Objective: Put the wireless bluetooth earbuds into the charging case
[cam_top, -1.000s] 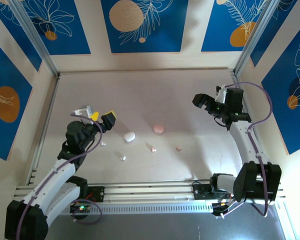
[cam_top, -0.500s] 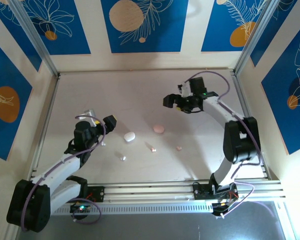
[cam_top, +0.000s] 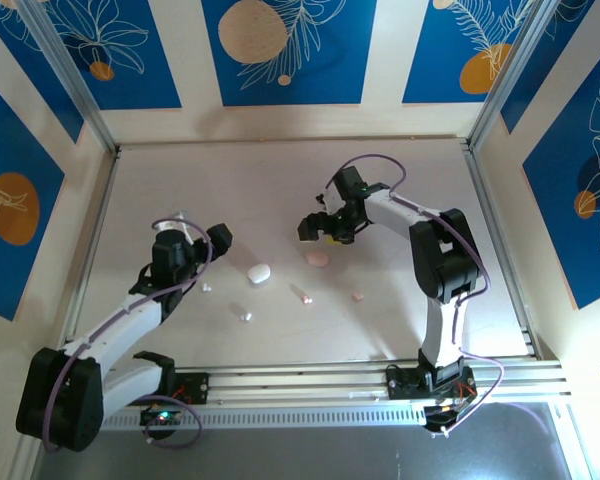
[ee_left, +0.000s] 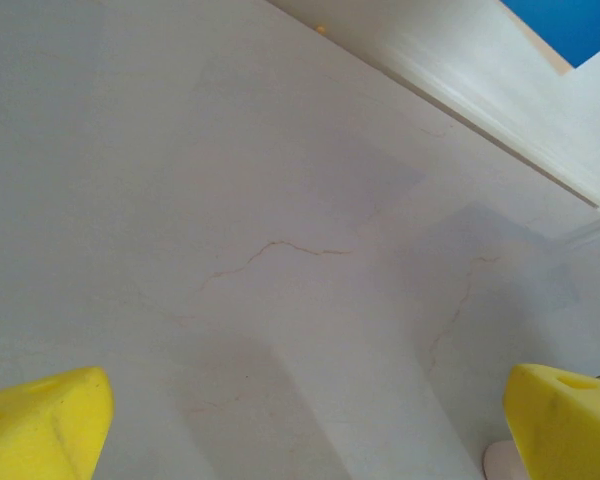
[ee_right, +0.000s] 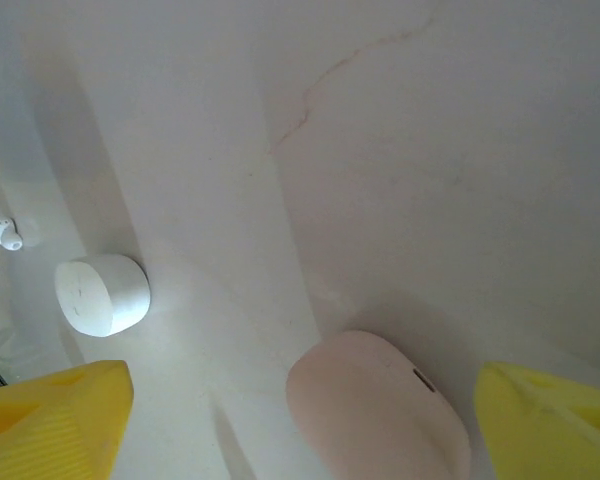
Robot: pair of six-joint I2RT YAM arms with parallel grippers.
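Nearest the arm bases lay the near white earbud [cam_top: 246,316], loose on the table [cam_top: 180,180]; a little farther sat the middle pink earbud [cam_top: 305,296] and the right pink earbud [cam_top: 358,296], apart from each other, with the far white earbud [cam_top: 206,287] off to the left; none was in a case. Farther on, the white case [cam_top: 259,273] and the pink case [cam_top: 319,258] rested near each other without touching, both apparently lidded shut. The left gripper [cam_top: 220,237] hovered beyond the far white earbud, its jaws spread wide and empty; the right gripper [cam_top: 315,225] hung at the far side of the pink case, jaws wide and holding nothing, with the case between its yellow fingertips [ee_right: 50,420] and touching neither.

Risks, as judged: the pink case looked smooth and rounded, so an off-centre pinch could squirt it sideways toward the white case or the buds; a finger set too low could shove it across the table instead of gripping it; if the lid was indeed shut, one gripper alone might fail to open it; the buds were tiny, easily flicked away or seated in the wrong colour of case.
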